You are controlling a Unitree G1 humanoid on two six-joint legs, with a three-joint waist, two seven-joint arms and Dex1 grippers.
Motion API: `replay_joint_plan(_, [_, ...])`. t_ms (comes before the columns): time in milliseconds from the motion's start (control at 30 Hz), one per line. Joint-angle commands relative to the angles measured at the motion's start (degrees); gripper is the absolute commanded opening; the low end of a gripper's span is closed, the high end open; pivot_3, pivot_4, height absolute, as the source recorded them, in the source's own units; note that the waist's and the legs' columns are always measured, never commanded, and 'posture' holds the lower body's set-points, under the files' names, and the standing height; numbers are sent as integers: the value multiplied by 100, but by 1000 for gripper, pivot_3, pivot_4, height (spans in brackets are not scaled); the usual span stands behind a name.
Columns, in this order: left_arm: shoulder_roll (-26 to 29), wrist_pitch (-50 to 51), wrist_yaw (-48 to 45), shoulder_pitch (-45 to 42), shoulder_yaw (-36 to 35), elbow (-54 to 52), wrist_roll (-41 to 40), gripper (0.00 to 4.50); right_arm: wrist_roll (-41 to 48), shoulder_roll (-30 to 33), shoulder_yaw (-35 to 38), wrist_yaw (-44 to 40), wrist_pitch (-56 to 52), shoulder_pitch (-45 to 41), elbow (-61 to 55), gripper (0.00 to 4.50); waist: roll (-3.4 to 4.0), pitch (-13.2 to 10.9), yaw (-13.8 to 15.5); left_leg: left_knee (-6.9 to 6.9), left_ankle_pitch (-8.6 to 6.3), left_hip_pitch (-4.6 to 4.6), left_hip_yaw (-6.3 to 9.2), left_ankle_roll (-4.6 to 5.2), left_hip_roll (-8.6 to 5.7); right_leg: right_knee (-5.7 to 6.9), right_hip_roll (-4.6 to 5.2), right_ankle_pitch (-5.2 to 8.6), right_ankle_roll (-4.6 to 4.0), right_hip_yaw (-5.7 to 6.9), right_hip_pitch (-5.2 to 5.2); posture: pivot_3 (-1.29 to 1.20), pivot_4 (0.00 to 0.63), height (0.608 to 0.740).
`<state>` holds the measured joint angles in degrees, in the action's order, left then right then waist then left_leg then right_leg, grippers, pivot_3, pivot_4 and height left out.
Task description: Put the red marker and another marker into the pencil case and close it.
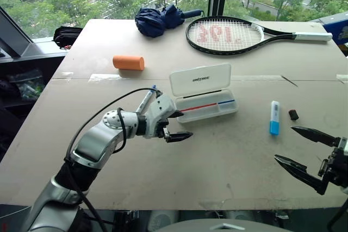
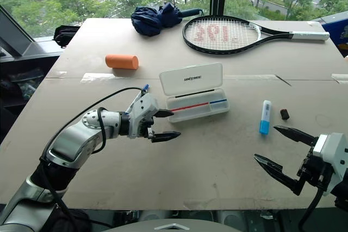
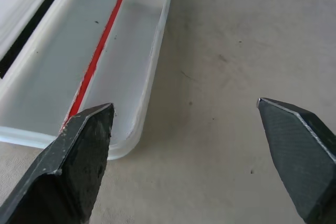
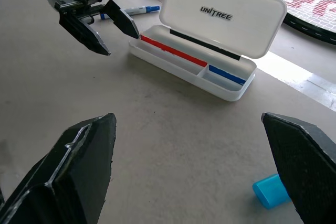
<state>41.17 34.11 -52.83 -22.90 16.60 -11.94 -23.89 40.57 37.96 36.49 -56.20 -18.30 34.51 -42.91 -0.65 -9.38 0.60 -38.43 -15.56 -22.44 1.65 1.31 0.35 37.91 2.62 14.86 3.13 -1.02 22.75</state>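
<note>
Pencil case (image 1: 209,108) mid-table, lid up, red and blue strips inside. Left gripper (image 1: 175,124) spread empty right by its end; right gripper (image 1: 296,148) wide open too, well apart.

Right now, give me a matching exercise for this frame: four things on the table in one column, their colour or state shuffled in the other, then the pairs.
Things:
1. pencil case
2. cylinder
3. folded umbrella
4. left pincer

Colour or state:
A. dark blue
B. open, empty, beside the case's end
C. orange, lying on its side
D. white, lid raised

Pairs: 1-D, 2-C, 3-A, 4-B
</note>
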Motion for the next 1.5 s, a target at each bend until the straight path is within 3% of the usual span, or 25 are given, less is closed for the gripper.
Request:
replay_joint_plan(33, [-139, -349, -200, -268, 181, 312, 408, 3229, -66, -177, 90, -137, 330, 291, -172, 4500, 0, 0, 10, 0, 0, -1, 1, 0, 0, 0, 0, 0, 0, 0, 0, 0, 150, 730])
replay_joint_plan(267, [-479, -381, -329, -660, 434, 891, 901, 3229, -147, -436, 61, -292, 724, 699, -186, 4500, 1, 1, 13, -3, 0, 0, 0, 0, 4, 2, 3, 0, 0, -2, -2, 0, 150, 730])
replay_joint_plan(500, [-616, -631, -510, -738, 659, 1258, 1356, 32, -327, -673, -129, -294, 1075, 956, -192, 4500, 6, 6, 7, -2, 0, 2, 1, 0, 5, 4, 2, 0, 1, -2, -1, 0, 150, 730])
replay_joint_plan(700, [-650, -1262, -976, -849, 688, 1631, 1534, 32, -446, -794, -263, -255, 1285, 1078, -177, 4500, 17, 20, 14, -3, 0, 3, -1, 0, 4, 3, 6, 1, 1, -4, -4, 0, 150, 730])
replay_joint_plan(933, [-612, -2624, -2418, -1323, 980, 2378, 1760, 32, -553, -910, -366, -205, 1475, 1218, -160, 4500, 18, 20, 13, -3, 0, 1, -2, 0, -2, 2, 4, 2, 1, -2, -3, 0, 150, 730])
replay_joint_plan(1067, [-791, -2836, -2572, -1540, 1040, 2614, 1933, 32, -596, -987, -392, -152, 1560, 1330, -198, 4500, 18, 20, 20, -3, 0, 1, -1, 0, -2, 2, 4, 2, 2, -1, -3, 0, 150, 730])
replay_joint_plan(1500, [-1202, -1966, -2573, -1708, 1061, 2299, 2178, 32, -588, -1004, -365, -73, 1659, 1538, -210, 4500, 19, 21, 50, -18, 0, -14, 15, 1, -7, 3, 12, 4, 7, 12, -5, 0, 150, 730])
